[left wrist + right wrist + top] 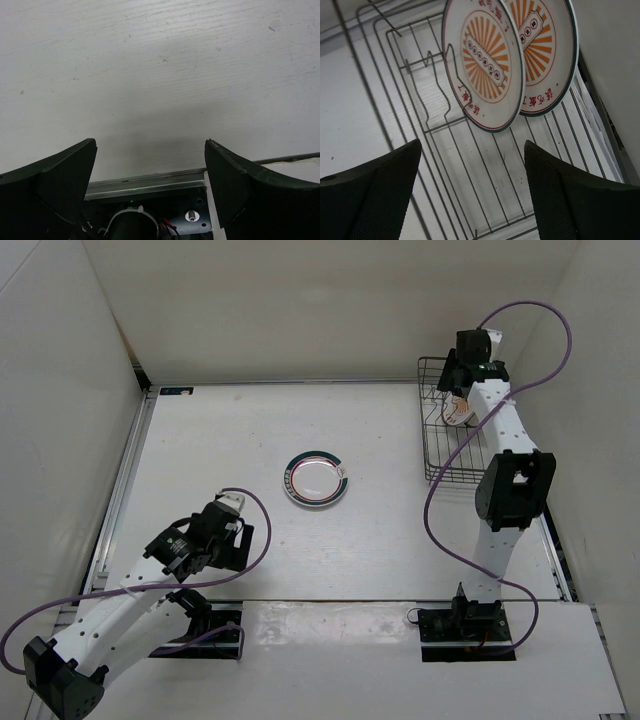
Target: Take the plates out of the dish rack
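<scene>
A white plate with a green-and-red rim ring (317, 478) lies flat on the table near the middle. The black wire dish rack (436, 430) stands at the back right. Two plates with orange sunburst centres stand on edge in it, the nearer plate (485, 62) overlapping the farther plate (545, 55); one shows from above (459, 410). My right gripper (468, 368) hangs over the rack's far end, open and empty (472, 150), jaws apart above the rack floor below the plates. My left gripper (228, 508) is open and empty (150, 145) over bare table at front left.
White walls enclose the table on the left, back and right; the rack sits close to the right wall. A metal rail (150, 181) and the left arm's base show below the left jaws. Purple cables (440, 510) loop beside both arms.
</scene>
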Controlling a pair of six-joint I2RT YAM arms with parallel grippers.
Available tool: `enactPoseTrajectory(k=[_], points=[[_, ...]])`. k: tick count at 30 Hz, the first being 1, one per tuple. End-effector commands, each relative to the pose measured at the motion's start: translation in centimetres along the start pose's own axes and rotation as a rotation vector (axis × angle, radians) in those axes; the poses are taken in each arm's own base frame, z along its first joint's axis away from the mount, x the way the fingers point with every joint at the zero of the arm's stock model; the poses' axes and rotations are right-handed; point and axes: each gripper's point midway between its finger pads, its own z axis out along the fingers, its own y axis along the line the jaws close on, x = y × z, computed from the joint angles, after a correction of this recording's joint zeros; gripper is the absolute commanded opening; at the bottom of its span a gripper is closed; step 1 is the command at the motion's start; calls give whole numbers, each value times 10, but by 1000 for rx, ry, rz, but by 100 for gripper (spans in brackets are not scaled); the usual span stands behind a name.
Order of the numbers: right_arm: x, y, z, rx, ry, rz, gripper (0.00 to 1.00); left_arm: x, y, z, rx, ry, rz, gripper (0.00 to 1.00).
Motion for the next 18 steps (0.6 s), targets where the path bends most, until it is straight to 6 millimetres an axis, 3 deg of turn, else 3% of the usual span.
enactPoseTrajectory(k=[1,5,6,11,13,14,15,16,18], points=[[-24,-14,9,-19,-53,79,83,-11,-5,-4,27,-28,0,100],[-26,-12,18,-25,-26,78,73,-9,-3,-3,15,-8,7,100],[-28,-31,24,4,-18,97,71,-7,-3,-3,15,-2,7,100],[-9,-43,46,-3,49,99,70,-9,-3,-1,12,-3,10,100],[-6,-39,50,-65,74,104,66,-9,-4,-1,16,1,15,100],[4,-40,61,-74,102,105,62,-8,-3,-1,11,6,17,100],[4,-27,61,-154,113,96,60,-6,-4,0,11,13,20,100],[6,-28,63,-158,126,98,51,-7,-4,0,13,14,19,100],[14,-30,74,-140,150,100,47,-6,-4,1,10,18,23,100]])
